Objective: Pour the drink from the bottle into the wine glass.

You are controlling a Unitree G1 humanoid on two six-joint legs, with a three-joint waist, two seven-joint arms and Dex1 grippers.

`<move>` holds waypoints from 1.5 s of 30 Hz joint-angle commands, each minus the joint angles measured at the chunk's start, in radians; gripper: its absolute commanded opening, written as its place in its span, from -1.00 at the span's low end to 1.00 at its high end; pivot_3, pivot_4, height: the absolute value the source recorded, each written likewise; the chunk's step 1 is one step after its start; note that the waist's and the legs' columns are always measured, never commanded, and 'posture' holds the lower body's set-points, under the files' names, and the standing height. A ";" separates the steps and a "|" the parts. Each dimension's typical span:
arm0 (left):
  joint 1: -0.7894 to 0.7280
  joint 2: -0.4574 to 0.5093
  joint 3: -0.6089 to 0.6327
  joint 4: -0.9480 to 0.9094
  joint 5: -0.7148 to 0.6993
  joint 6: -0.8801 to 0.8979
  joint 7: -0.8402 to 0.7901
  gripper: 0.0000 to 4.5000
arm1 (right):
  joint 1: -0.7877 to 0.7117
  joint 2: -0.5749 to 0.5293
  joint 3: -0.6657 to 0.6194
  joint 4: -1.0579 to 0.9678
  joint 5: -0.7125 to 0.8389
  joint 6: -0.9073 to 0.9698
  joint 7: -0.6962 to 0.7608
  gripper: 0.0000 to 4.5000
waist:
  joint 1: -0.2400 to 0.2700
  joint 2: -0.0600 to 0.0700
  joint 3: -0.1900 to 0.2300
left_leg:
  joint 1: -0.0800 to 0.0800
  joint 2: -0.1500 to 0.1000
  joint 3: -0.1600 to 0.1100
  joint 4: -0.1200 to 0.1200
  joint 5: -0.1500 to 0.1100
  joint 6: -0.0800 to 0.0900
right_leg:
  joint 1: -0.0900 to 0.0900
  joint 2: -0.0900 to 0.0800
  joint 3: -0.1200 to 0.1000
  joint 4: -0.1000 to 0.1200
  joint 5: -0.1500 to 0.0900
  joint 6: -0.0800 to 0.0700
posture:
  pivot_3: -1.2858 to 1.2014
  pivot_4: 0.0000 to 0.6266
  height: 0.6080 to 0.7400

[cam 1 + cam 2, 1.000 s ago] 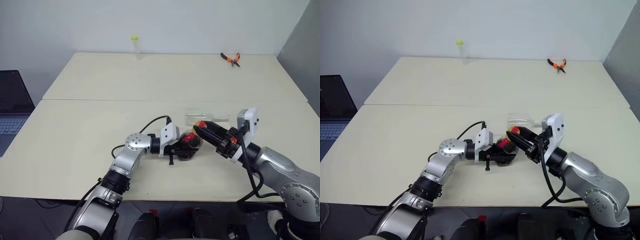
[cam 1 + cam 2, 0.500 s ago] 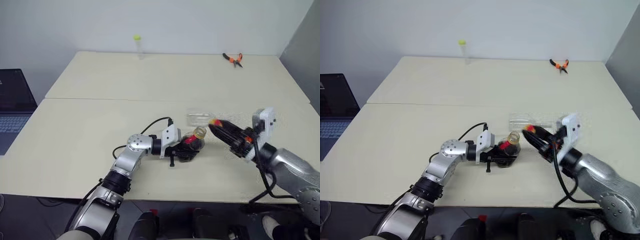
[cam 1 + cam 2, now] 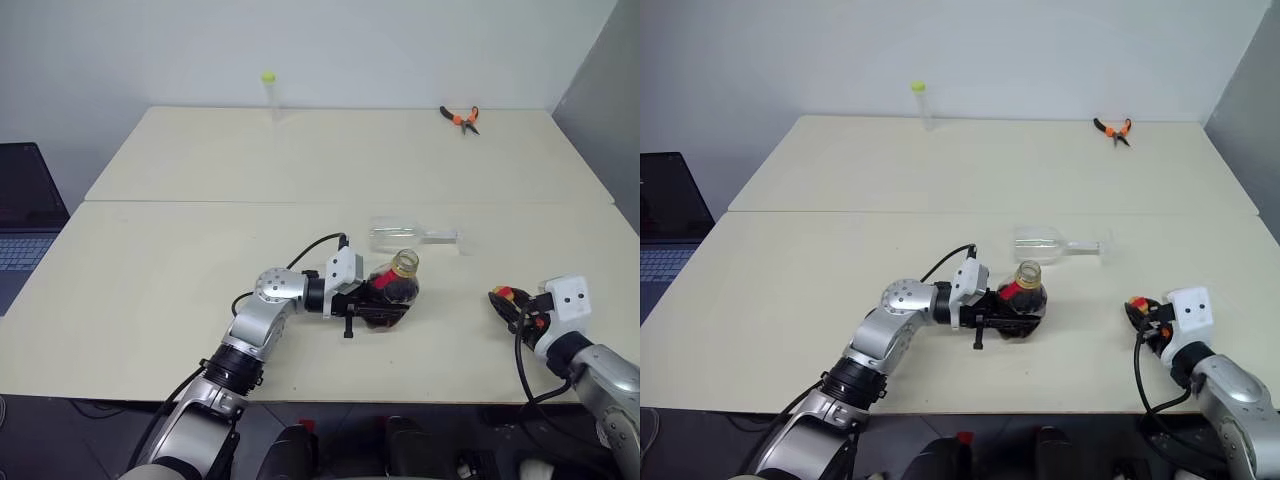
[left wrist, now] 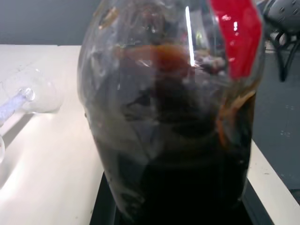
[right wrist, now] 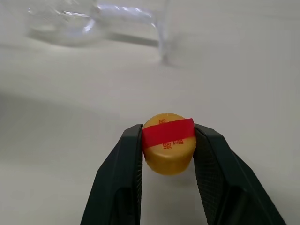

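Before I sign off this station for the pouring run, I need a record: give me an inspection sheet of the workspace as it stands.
Surface: two pale tables pushed together, seam across the middle.
Job's things: bottle uncapped, upright, dark drink inside; wine glass lying on its side behind it, apart from it.
Clutter: tall thin tube with yellow-green cap and orange-handled pliers, both at the far edge.
Grippers: left gripper shut on the bottle's body; right gripper shut on the yellow cap, low over the table at the robot's right.
Cables: black cable looping over the left wrist; another at the right wrist.
Surroundings: laptop off the left side; plain wall behind.
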 commanded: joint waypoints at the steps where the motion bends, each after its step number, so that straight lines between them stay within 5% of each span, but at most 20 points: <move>1: -0.018 -0.005 0.021 -0.043 -0.026 -0.009 -0.002 -0.62 | -0.001 0.003 -0.011 0.034 -0.029 -0.051 0.057 -0.45 | 0.000 0.000 0.000 | 0.000 0.000 0.000 0.000 0.000 0.000 | 0.000 0.000 0.000 0.000 0.000 0.000 | 0.03 -0.52 1.00; 4: -0.019 -0.005 0.024 -0.042 -0.026 -0.008 0.001 -0.62 | -0.002 0.014 -0.017 0.081 -0.015 -0.036 0.095 -0.45 | 0.000 0.000 0.000 | 0.000 0.000 0.000 0.000 0.000 0.000 | 0.000 0.000 0.000 0.000 0.000 0.000 | 0.03 -0.52 1.00; 14: -0.016 0.000 0.027 -0.043 -0.018 -0.013 0.019 -0.62 | 0.002 -0.001 -0.022 0.117 -0.018 0.015 0.165 1.00 | 0.000 0.000 0.000 | 0.001 0.000 -0.001 0.000 0.000 0.000 | 0.002 0.000 -0.001 0.000 0.000 0.000 | 0.03 -0.52 1.00; 19: -0.011 0.002 0.058 -0.036 -0.012 -0.027 0.074 -0.62 | 0.017 -0.008 -0.050 0.120 -0.095 -0.053 0.134 1.00 | 0.002 0.000 0.000 | 0.002 0.000 -0.002 0.001 0.000 0.000 | 0.004 0.000 -0.001 -0.001 0.000 0.000 | 0.03 -0.52 1.00; 26: 0.018 0.016 0.190 -0.035 -0.011 -0.032 0.254 -0.62 | -0.002 -0.003 -0.040 -0.129 0.000 -0.029 0.192 1.00 | -0.003 0.000 0.000 | 0.002 0.001 -0.002 0.000 0.000 0.000 | 0.003 0.000 -0.001 -0.001 0.000 0.000 | 0.03 -0.52 1.00; 32: 0.055 0.024 0.362 0.010 -0.006 -0.056 0.499 -0.62 | -0.161 -0.062 0.087 -0.350 0.141 0.133 0.236 1.00 | -0.001 0.000 0.000 | 0.002 0.001 -0.003 0.000 0.000 0.000 | 0.002 0.000 -0.002 0.000 0.000 0.000 | 0.03 -0.52 1.00; 45: -0.111 0.057 0.539 0.506 0.028 -0.286 0.709 -0.62 | -0.565 0.083 0.402 -0.160 -0.010 0.152 0.200 1.00 | 0.010 -0.002 0.000 | -0.002 -0.001 -0.005 0.001 0.001 -0.001 | -0.001 -0.002 -0.004 -0.001 0.000 0.000 | 0.03 -0.52 1.00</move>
